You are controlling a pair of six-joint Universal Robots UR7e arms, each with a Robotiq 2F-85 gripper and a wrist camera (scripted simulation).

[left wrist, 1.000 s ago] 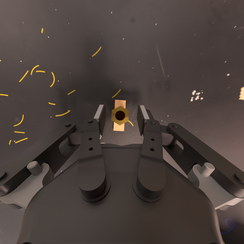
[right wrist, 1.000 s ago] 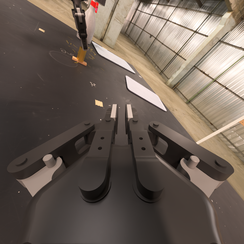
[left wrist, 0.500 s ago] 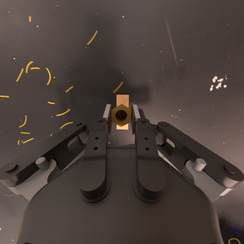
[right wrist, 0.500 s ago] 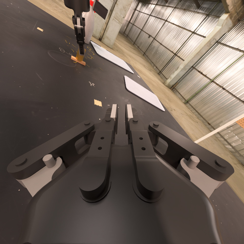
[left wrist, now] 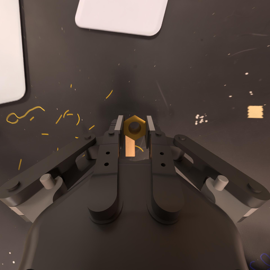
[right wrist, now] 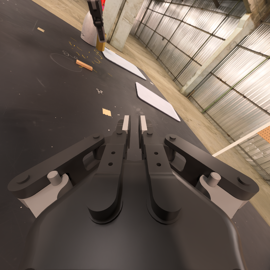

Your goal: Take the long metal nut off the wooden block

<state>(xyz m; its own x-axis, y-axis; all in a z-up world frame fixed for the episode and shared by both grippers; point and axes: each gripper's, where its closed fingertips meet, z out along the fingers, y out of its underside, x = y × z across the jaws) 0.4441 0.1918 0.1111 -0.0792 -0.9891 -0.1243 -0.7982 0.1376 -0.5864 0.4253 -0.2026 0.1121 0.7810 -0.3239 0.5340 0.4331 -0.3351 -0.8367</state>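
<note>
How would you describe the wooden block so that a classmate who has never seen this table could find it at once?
Start at the dark table and find the patch of yellow scribbles near its far end. The wooden block lies flat there, on the rim of a faint chalk circle. It is the only pale wooden bar; the brass nut hangs above it in the left gripper.

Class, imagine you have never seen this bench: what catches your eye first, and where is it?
The golden long metal nut stands out, clamped in the left hand and held in the air, clear of the table. Below it, the wooden block lies alone among yellow scribbles, with two white mats beyond.
</note>
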